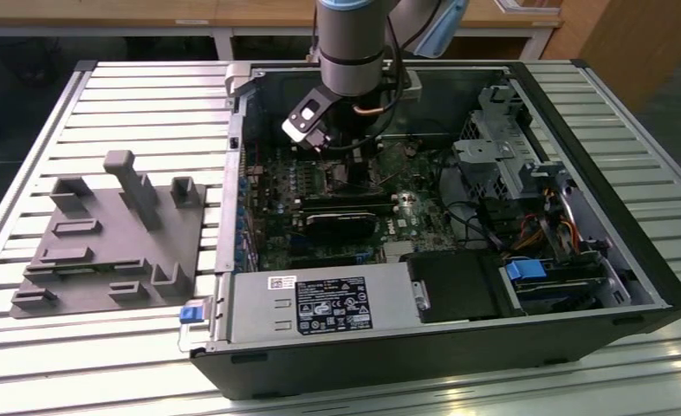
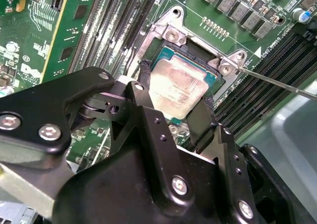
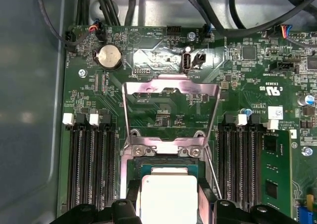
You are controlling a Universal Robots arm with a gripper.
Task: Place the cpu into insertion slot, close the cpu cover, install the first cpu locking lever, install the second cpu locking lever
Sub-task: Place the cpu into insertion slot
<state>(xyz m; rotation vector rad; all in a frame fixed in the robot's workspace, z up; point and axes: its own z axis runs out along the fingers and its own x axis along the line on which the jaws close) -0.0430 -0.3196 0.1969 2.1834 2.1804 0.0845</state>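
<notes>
End effector (image 2: 176,87): down inside the computer case (image 1: 647,251), with its two black fingers (image 2: 203,117) set against opposite edges of the cpu. I read it as clenched on the chip rather than released.
Cpu (image 2: 173,83): lies flat with its silver top up, inside the outline of the insertion slot (image 2: 194,49). It looks level and low in both wrist views, but I cannot tell whether it is fully seated.
Done: the chip is at its socket, so the first step looks close to complete.
Left: the cpu cover (image 3: 171,87) stands swung open off the socket, hinged at the slot's far edge, and the board shows through its window. A thin locking lever (image 2: 277,84) juts free beside the slot and is hooked under nothing. I judge that the cover step and both lever steps are not yet done.
Around the slot: memory slots (image 3: 91,169) flank it on both sides, and a coin battery (image 3: 109,56) sits beyond the open cover.
In the way: the lever wire passes just beside one finger, while the cover is apart from the fingers.
Exterior view, by the clock: the arm enters the case at 12 o'clock. The power supply (image 1: 317,308) is at 6 and the drive bays (image 1: 514,156) are at 3. A grey fixture (image 1: 115,234) sits on the table (image 1: 98,95) at 9, close beside the case.
</notes>
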